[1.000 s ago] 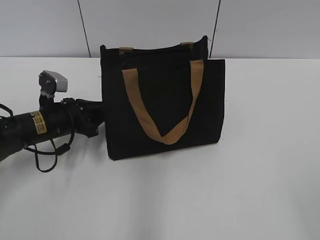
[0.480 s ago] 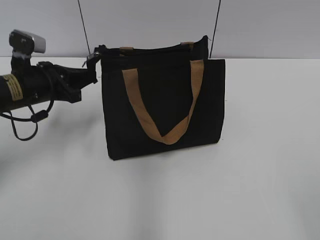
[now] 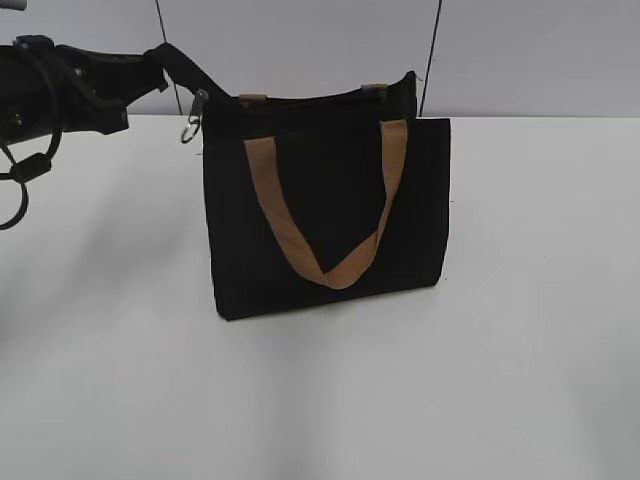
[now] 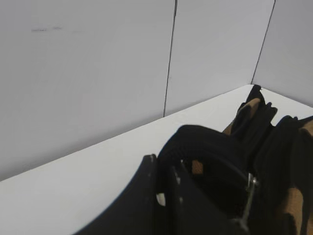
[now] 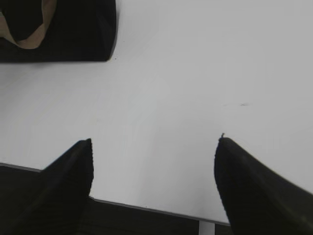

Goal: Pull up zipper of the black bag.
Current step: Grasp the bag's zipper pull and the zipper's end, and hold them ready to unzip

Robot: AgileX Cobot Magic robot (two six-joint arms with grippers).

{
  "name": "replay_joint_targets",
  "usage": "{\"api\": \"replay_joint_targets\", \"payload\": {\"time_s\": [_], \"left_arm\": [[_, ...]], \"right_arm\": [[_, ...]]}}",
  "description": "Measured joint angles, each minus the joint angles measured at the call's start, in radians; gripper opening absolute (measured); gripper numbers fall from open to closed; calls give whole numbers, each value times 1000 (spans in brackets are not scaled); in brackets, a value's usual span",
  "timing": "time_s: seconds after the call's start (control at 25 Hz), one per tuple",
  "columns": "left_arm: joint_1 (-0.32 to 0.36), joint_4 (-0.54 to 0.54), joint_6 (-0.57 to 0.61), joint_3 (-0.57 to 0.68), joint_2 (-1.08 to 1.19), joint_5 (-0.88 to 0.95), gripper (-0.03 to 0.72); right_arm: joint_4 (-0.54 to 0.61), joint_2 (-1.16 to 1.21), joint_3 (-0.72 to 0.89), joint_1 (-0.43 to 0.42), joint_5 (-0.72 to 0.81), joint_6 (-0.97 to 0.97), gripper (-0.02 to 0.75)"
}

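The black bag (image 3: 325, 210) with tan handles (image 3: 330, 265) stands upright on the white table (image 3: 520, 330). My left gripper (image 3: 160, 60) is raised at the upper left, just off the bag's top left corner. It is shut on a black strap (image 3: 195, 80) that runs down to that corner, with a metal clasp (image 3: 192, 122) hanging from it. In the left wrist view the jaws (image 4: 168, 169) pinch the strap loop (image 4: 205, 142), with the clasp (image 4: 248, 196) and the bag (image 4: 286, 161) to the right. My right gripper (image 5: 154, 147) is open and empty over the table's edge. The zipper itself cannot be made out.
A grey panelled wall (image 3: 300, 50) stands right behind the bag. The right wrist view shows the bag's lower corner (image 5: 73, 34) far off at the top left and the table's front edge (image 5: 146, 208) below the fingers.
My left arm has risen from low beside the bag's left side to above its top left corner, drawing the black strap and clasp up with it. The bag has stayed in place.
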Motion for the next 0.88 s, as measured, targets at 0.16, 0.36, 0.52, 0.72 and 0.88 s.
{"api": "replay_joint_targets", "payload": {"time_s": [0.16,0.36,0.52,0.72,0.88], "left_arm": [[0,20,-78,-8,-10,29,10],[0,24,-177,-55,-12,52,10],[0,32,-223,-60,-12,64,10],[-3,38,-268,-60,-12,83,10],[-32,38,-276,-60,-12,107,9]], "right_arm": [[82,30,-3,0,-1,-90,587],[254,237,-41,0,-94,-306,587],[413,446,-76,0,-236,-454,587],[681,701,-131,35,-350,-815,587],[917,952,-224,144,-382,-1028,587]]}}
